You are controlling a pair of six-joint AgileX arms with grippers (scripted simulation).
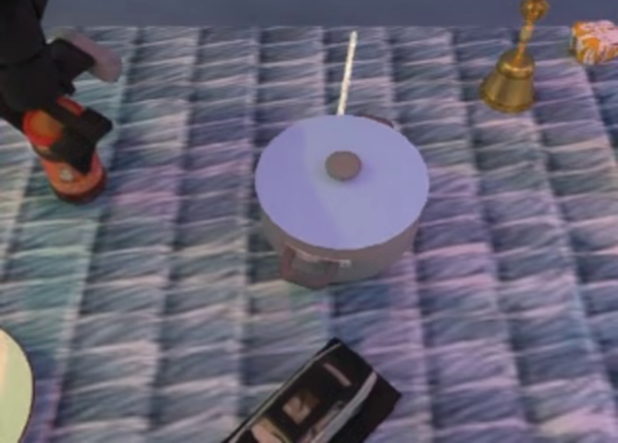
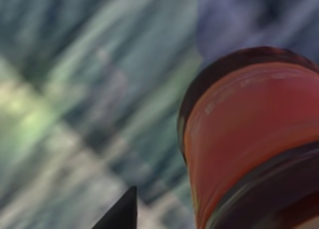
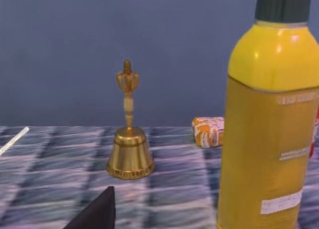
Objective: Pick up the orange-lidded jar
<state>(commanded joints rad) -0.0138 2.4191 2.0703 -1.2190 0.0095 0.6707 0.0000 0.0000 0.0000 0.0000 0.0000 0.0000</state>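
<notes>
Pot: a big grey round lidded pot (image 1: 340,200) is sitting mid-table.
Jar: the small orange-lidded jar (image 1: 66,161) is leaning at the table's left edge.
Left gripper (image 1: 60,94): my fingers are open around the jar.

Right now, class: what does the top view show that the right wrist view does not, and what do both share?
Only the top view shows the left gripper around the orange-lidded jar at the table's left, the lidded pot, and a dark box. Only the right wrist view shows a yellow bottle. Both share the brass bell, the small orange-white box and the pale stick.
</notes>
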